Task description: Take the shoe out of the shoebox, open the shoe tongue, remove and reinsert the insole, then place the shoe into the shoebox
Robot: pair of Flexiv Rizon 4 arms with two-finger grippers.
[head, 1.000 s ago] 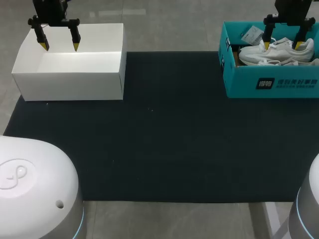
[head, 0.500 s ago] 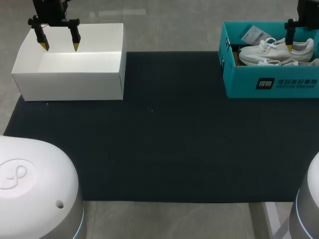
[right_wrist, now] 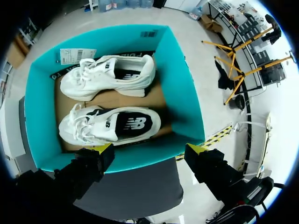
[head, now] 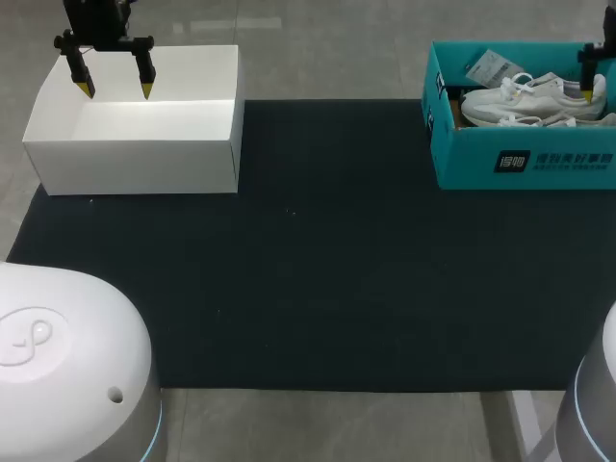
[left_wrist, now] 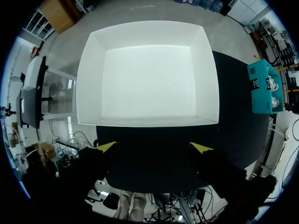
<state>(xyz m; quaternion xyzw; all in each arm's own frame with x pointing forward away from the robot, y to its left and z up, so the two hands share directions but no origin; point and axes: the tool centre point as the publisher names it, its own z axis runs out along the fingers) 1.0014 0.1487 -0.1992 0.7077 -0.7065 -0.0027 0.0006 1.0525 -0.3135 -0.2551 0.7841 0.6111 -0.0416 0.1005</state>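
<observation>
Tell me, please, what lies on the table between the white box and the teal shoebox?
Only bare dark mat lies between the white box and the teal shoebox; the head view shows the whole stretch.

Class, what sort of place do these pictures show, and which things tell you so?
Probably a robotics lab test bench: the left gripper hangs above an open white box, the right gripper above a teal shoebox holding white shoes, with a dark mat spread between.
</observation>
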